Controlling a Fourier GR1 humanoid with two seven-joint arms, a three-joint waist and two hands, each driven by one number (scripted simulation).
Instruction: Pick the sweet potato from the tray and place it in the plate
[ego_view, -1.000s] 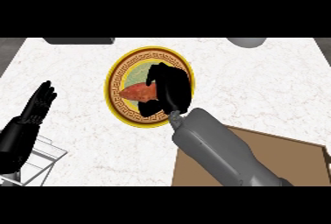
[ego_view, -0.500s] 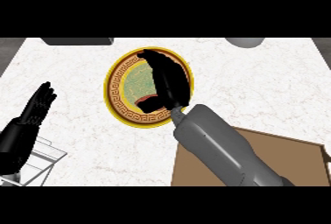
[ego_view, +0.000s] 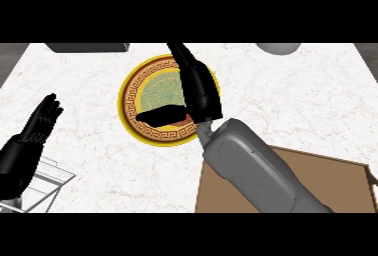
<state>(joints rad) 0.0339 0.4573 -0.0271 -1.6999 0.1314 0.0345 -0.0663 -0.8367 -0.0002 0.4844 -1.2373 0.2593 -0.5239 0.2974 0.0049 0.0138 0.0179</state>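
Sweet potato: mostly hidden. The right hand (ego_view: 193, 82) lies over the middle of the plate (ego_view: 135, 92) and covers all but a reddish-brown edge of the potato, which shows just below the thumb. Fingers of the right hand are straight and pressed together, pointing toward the far edge of the counter (ego_view: 310, 95); the thumb sticks out sideways across the plate's near part. One plate: round, yellow rim with a dark patterned band, green centre.

The grey right forearm crosses the plate's near right edge and hides part of the brown tray (ego_view: 332, 185) at the lower right.

Left hand (ego_view: 40, 122): at the left edge, upright, fingers straight and together. Below it, a white wire rack (ego_view: 44, 182).

Far edge: one dark grey object (ego_view: 88, 47), one pale grey rounded object (ego_view: 279, 48), both cut off.
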